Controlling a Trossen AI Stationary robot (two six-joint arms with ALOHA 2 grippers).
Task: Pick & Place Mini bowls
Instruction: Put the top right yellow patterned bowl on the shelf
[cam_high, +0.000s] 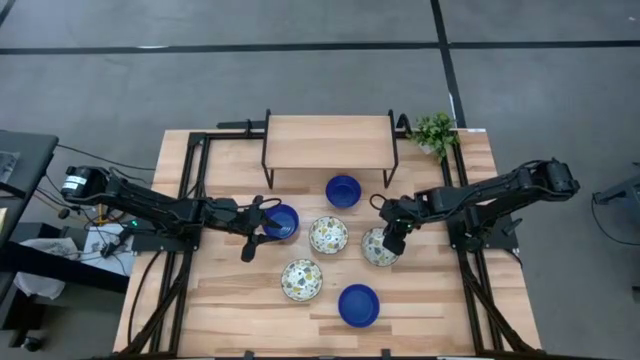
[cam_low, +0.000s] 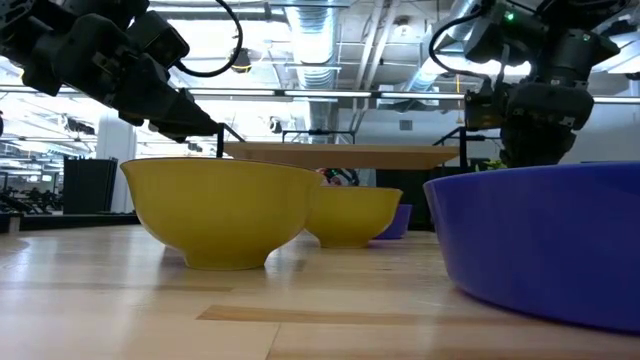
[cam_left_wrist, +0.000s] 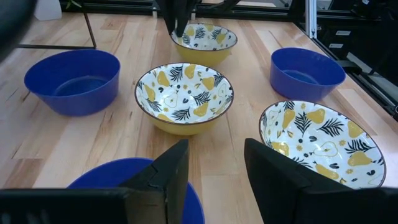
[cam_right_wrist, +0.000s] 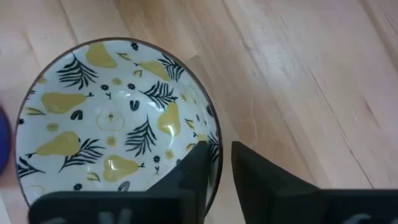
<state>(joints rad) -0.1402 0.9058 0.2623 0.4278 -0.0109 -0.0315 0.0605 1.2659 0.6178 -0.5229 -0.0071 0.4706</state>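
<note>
Six mini bowls sit on their bases on the wooden table. Three are blue (cam_high: 283, 222), (cam_high: 343, 190), (cam_high: 358, 305). Three are patterned inside and yellow outside (cam_high: 328, 235), (cam_high: 380, 247), (cam_high: 301, 279). My left gripper (cam_high: 256, 230) (cam_left_wrist: 214, 177) is open at the left edge of the leftmost blue bowl (cam_left_wrist: 106, 177), one finger above its rim. My right gripper (cam_high: 392, 235) (cam_right_wrist: 221, 155) is open and points down over the rightmost patterned bowl (cam_right_wrist: 112, 124). One finger stands inside its rim (cam_right_wrist: 217, 140), the other outside, with a narrow gap.
A low wooden shelf on black legs (cam_high: 330, 142) stands at the far side, with a small green plant (cam_high: 435, 132) at the far right corner. Black frame rails (cam_high: 190, 190), (cam_high: 470, 270) run along both table sides. In the low view a blue bowl (cam_low: 545, 240) stands close in front.
</note>
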